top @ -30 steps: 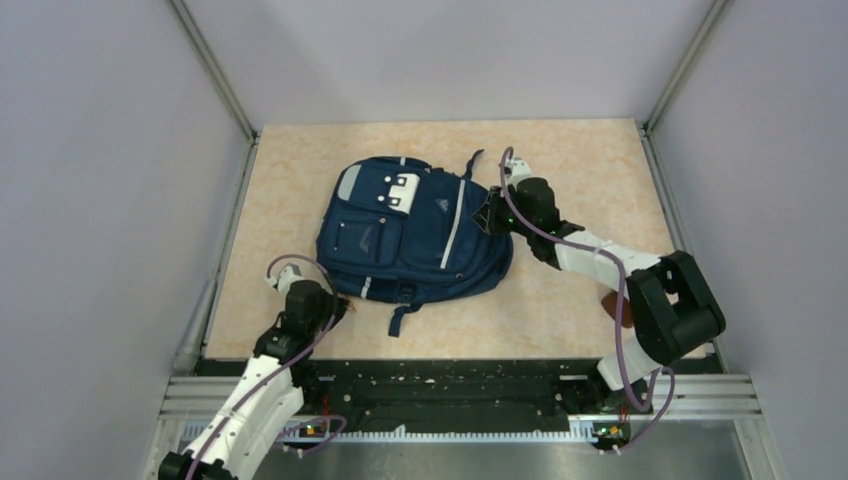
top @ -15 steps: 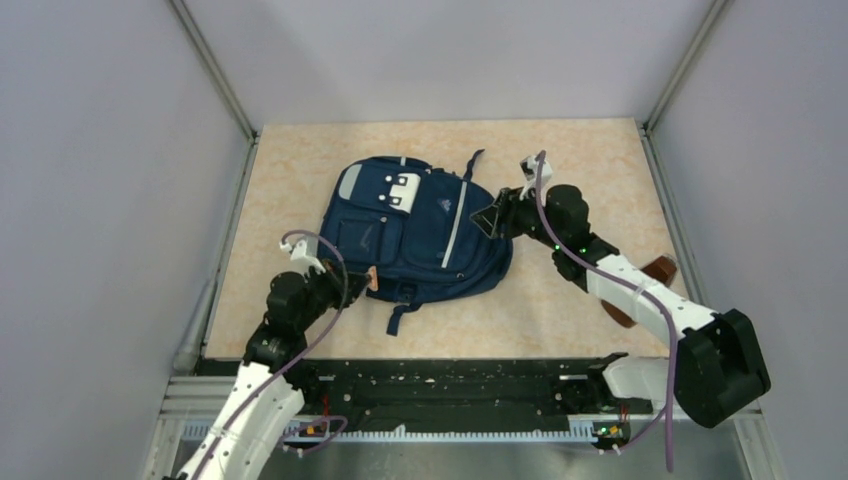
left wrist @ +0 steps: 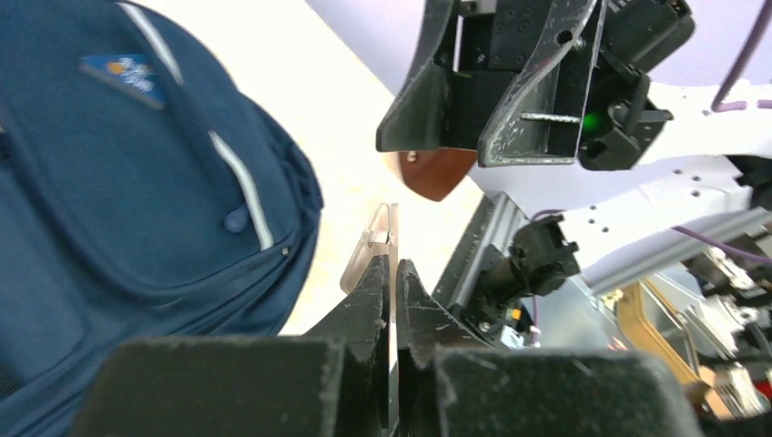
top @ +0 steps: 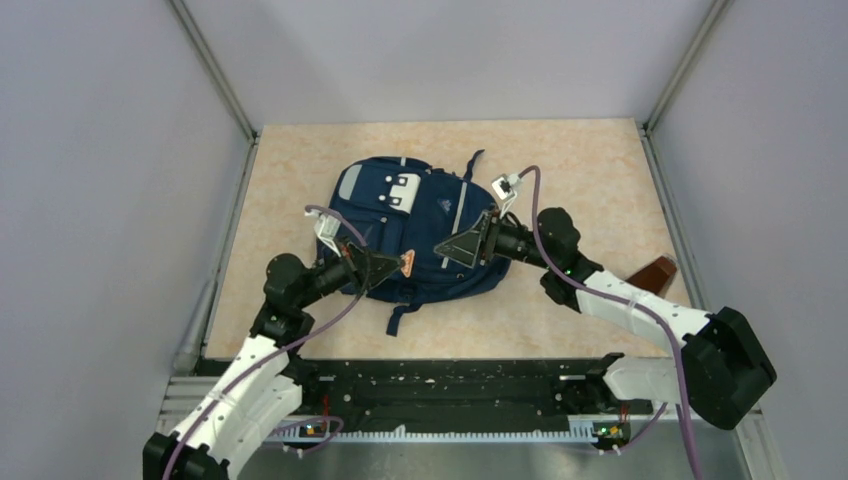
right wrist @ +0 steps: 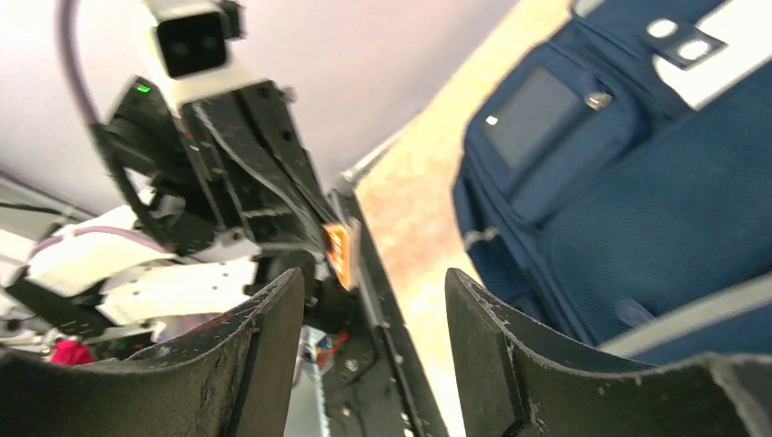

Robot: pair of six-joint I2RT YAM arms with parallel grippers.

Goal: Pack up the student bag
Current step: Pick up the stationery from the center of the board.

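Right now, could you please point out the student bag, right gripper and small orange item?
student bag (top: 418,225): top view, front panel.
right gripper (top: 440,250): top view, between fingertips.
small orange item (top: 405,263): top view, its middle.

**Grippers nose to nose over the bag**

The student bag (top: 415,215) is lying flat in the middle of the frame on the tan table (top: 590,170), pockets facing up, with a strap trailing toward the bottom edge. In from the lower left, the left gripper (top: 396,265) is reaching over the bag's lower part, pinching a small orange piece (top: 407,263). From the right, the right gripper (top: 442,249) is pointing straight back at it, close but apart. How its jaws are standing is hard to call from up here. A brown object (top: 655,272) is lying at centre right, beside the right arm.
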